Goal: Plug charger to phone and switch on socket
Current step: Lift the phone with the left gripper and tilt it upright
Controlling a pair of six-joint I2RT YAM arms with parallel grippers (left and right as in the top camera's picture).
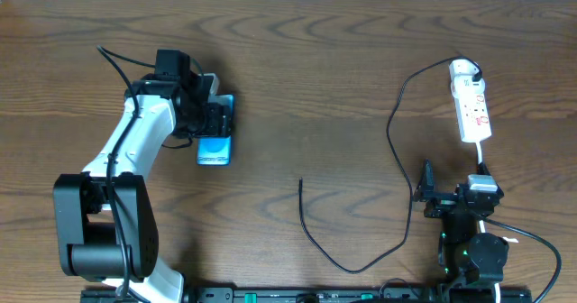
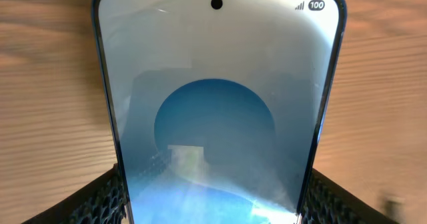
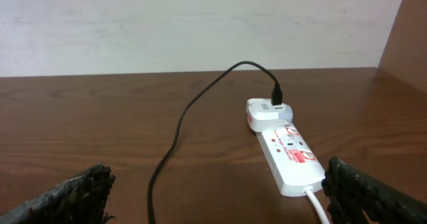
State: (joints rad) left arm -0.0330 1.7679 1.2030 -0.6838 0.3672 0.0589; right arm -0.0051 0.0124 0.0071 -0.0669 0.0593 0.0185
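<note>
We are gripping the phone (image 1: 215, 151) with our left pincer (image 1: 215, 119) in the upper left of the overhead frame. Its fingers (image 2: 100, 203) are pressing against the two long edges of the handset, one at each lower corner of the left wrist view. The blue screen with its round pattern is filling the space between them. From above, the phone is showing lengthwise under the pincer, its lower end sticking out below the fingers over the wooden table (image 1: 297, 59).

Our right pincer (image 3: 217, 184) is hanging at the lower right of the overhead frame, jaws spread wide with nothing between them. The socket (image 3: 288, 156) is lying just above it in that frame, well apart from the phone. In the right wrist view it is sitting right of centre, beyond the fingertips and touching neither.

A white adapter (image 3: 265, 112) is sitting at its far end, with the charger (image 3: 277, 94) running out of it. The black cable is curving down the right half of the overhead frame and looping near the bottom edge. Its free tip is lying near the centre, between the two pincers and touching neither. The white cord (image 3: 319, 209) is leaving the socket's near end toward the right pincer.
</note>
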